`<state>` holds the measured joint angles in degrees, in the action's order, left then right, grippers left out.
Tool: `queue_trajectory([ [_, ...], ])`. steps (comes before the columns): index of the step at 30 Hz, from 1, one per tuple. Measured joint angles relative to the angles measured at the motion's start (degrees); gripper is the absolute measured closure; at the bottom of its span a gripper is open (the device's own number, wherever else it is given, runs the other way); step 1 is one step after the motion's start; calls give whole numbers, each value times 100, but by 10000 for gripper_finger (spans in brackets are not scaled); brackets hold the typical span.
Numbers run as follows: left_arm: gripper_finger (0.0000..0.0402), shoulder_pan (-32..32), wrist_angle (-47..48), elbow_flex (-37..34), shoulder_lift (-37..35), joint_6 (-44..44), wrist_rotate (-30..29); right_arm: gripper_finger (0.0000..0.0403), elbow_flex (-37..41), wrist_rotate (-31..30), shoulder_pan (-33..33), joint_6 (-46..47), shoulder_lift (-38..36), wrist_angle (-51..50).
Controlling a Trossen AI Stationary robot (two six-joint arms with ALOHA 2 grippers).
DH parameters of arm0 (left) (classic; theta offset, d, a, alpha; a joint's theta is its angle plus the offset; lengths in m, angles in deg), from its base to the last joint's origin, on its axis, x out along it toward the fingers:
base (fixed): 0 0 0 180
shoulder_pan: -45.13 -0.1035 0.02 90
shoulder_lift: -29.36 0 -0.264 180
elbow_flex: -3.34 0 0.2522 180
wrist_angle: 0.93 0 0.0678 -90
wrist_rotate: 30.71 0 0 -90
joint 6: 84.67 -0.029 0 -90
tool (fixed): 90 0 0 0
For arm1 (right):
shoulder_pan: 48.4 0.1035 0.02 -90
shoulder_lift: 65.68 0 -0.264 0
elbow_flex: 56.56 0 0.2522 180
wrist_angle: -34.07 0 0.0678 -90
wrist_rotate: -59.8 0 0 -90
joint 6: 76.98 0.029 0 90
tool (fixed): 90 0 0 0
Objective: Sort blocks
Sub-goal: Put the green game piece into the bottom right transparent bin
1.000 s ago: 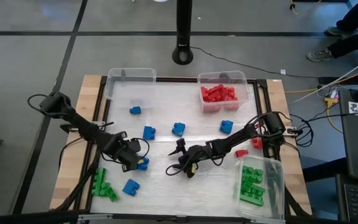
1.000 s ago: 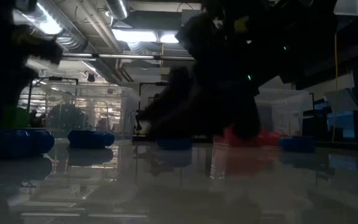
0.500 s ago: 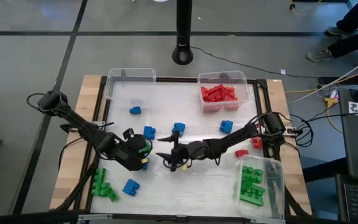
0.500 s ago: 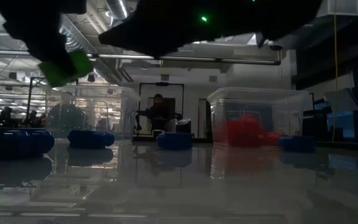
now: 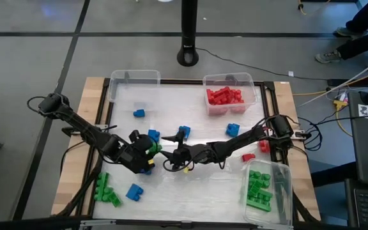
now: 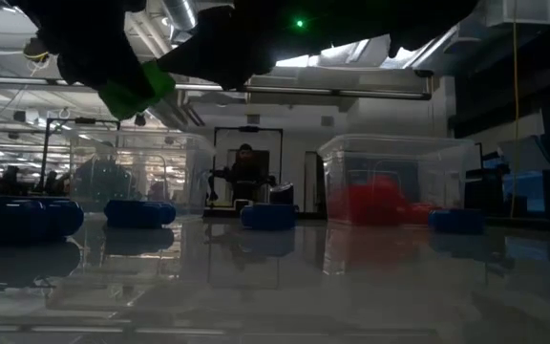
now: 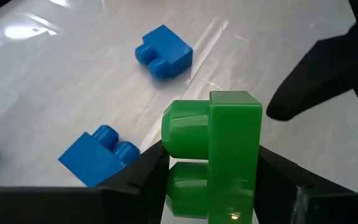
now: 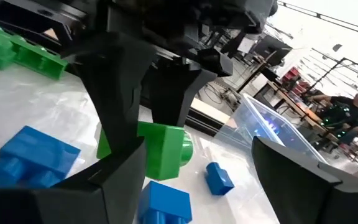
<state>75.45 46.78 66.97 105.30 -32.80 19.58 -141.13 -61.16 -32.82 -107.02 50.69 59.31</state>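
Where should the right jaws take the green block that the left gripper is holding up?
Probably on the studded end of the green block, which juts clear of the left gripper. Its flat sides are pinched between the left fingers, so the open right gripper should come from the right.

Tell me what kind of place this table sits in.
Probably a robotics lab or workshop: exposed ceiling ducts, glass partitions across the room, a person at a workstation, and cables trailing over the concrete floor beside the table.
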Motion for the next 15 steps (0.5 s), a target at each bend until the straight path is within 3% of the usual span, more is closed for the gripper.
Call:
queue_trajectory([
  [6, 232, -6, -265, -7, 0, -231, -79, 132, -4, -41, -109, 20, 83, 71],
  [15, 231, -17, -500, -4, -2, -391, -181, 238, -121, 99, -194, -182, 125, 128],
])
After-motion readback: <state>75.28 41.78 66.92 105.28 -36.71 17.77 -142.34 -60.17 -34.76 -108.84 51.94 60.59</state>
